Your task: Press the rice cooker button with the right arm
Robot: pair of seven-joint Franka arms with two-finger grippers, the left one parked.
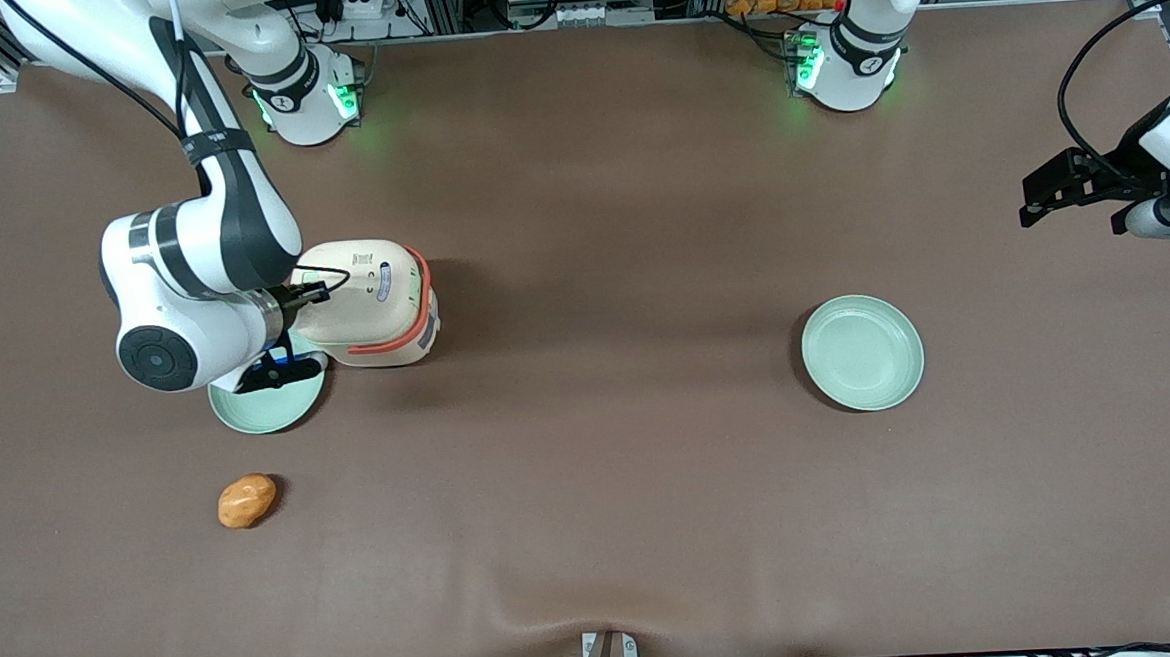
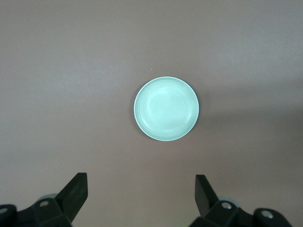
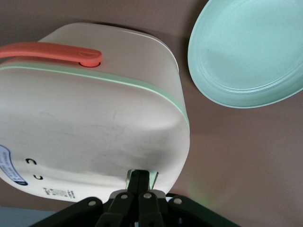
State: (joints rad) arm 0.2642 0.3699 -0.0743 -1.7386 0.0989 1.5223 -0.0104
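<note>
No legible text. Dark marks and small print on rice cooker (image 3: 90,127) lid too small to read. Gripper (image 3: 138,182) at lid edge.

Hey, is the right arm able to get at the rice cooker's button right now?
Probably yes. The gripper, jaws shut, is already at the button on the rice cooker, with nothing between them; the pale green plate sits beside the cooker, clear of the approach.

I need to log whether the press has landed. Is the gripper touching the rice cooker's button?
Touching. In the right wrist view the shut gripper sits tip-down on the pale green button at the edge of the rice cooker lid, with no gap visible.
</note>
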